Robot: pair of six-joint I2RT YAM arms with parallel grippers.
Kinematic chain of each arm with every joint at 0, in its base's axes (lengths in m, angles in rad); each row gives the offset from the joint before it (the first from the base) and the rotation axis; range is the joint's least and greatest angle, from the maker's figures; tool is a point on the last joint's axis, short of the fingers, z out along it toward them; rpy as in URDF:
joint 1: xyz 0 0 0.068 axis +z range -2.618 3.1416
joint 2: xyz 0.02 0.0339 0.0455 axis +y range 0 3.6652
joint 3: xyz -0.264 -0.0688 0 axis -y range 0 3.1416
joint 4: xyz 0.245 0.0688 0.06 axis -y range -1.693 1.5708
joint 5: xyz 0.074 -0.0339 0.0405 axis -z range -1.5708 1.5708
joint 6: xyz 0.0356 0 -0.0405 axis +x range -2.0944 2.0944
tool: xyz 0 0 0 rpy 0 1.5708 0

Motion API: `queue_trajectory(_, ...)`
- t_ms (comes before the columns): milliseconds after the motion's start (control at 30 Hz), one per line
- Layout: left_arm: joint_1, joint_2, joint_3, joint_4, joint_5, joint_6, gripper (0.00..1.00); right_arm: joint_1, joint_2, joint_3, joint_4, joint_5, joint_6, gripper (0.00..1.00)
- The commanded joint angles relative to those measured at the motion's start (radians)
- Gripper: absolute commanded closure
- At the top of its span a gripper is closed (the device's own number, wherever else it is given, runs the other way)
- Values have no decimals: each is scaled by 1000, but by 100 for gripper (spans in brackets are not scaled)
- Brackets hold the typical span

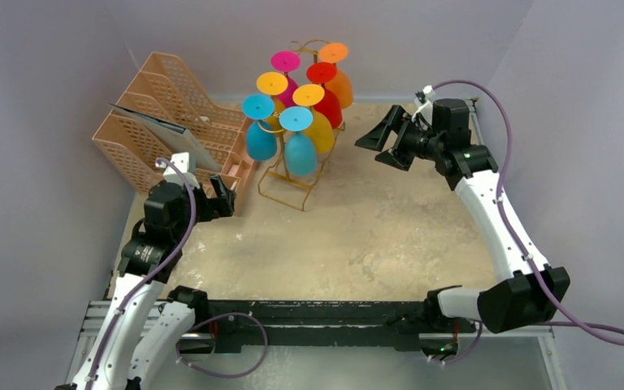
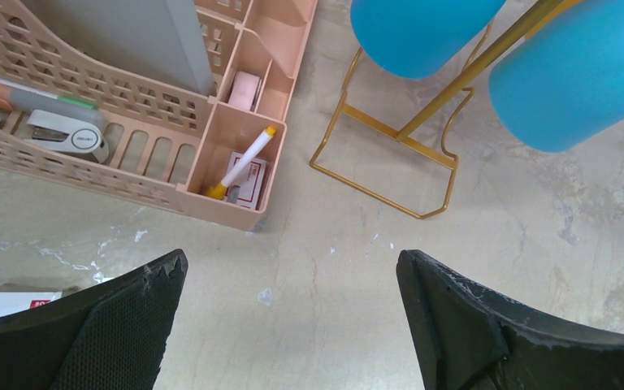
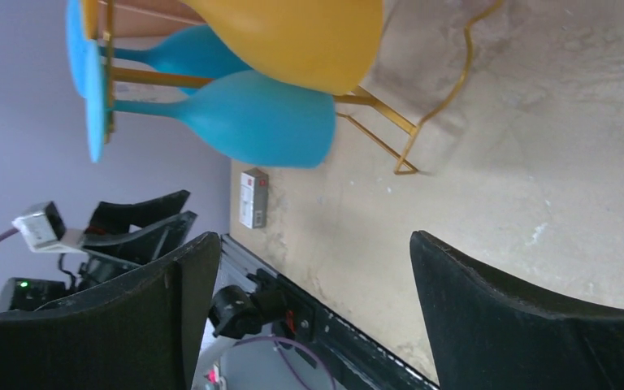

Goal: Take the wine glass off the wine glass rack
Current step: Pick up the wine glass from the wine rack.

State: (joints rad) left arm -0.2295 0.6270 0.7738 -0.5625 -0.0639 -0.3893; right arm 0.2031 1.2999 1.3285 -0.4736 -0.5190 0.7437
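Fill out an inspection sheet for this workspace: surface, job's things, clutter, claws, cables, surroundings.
Surface: beige table, mottled and scuffed, with white flecks.
Job's things: gold wine glass rack upright at the back; seven coloured wine glasses hang on it bowl-down, none removed.
Clutter: peach file organizer left of the rack, holding a stapler and a marker; small white box on the table near the left claw.
Claws: left claw open, empty, beside the organizer; right claw open, empty, right of the rack, facing the glasses.
Cables: purple cable along each arm, clear of the rack.
Surroundings: plain grey walls.
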Motion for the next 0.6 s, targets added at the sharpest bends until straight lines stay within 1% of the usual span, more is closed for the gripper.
queue_trajectory(0, 2, 19, 26, 33, -5, 42, 0, 22, -43, 31, 119, -3, 100, 14)
queue_trajectory(100, 2, 34, 33, 10, 23, 69, 0, 51, -37, 27, 209, 0, 156, 20)
queue_trajectory(200, 2, 63, 53, -27, 21, 63, 0, 94, 6, 83, 224, -1, 175, 24)
queue_trajectory(267, 2, 74, 58, -20, 37, 59, 1, 122, 40, 117, 235, 6, 185, 27)
queue_trajectory(333, 2, 74, 57, -10, 40, 57, 1, 137, 75, 146, 251, 16, 197, 29)
queue_trajectory(433, 2, 58, 55, -19, 13, 54, 1, 148, 124, 178, 281, 28, 237, 36)
queue_trajectory(567, 2, 22, 47, -37, -16, 41, 2, 190, 194, 239, 309, 23, 252, 37)
